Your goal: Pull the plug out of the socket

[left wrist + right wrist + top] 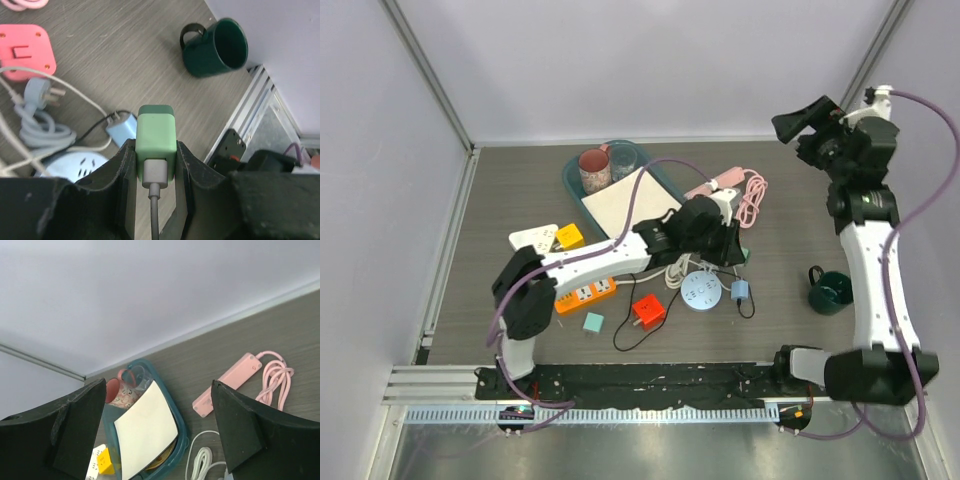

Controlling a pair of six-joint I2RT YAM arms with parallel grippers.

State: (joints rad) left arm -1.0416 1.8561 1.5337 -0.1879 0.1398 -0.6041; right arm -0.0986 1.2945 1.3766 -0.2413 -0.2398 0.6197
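Note:
My left gripper (156, 150) is shut on a green adapter block (156, 135), a finger pressed on each side of it, well above the table. A grey cable plug (154, 172) sits in the socket on the block's near face, and its cable runs back between the fingers. In the top view the left gripper (735, 250) is near the table's middle, with only a sliver of the green block (744, 254) showing. My right gripper (810, 120) hangs high at the back right. In its wrist view the right gripper (159, 390) is open wide and holds nothing.
A dark green mug (217, 47) lies ahead of the left gripper near the table's right rail (250, 115). A light-blue plug (120, 127), coiled cables and a red adapter (25, 50) lie to its left. A pink power strip (227, 385) and a teal tray (182, 430) sit at the back.

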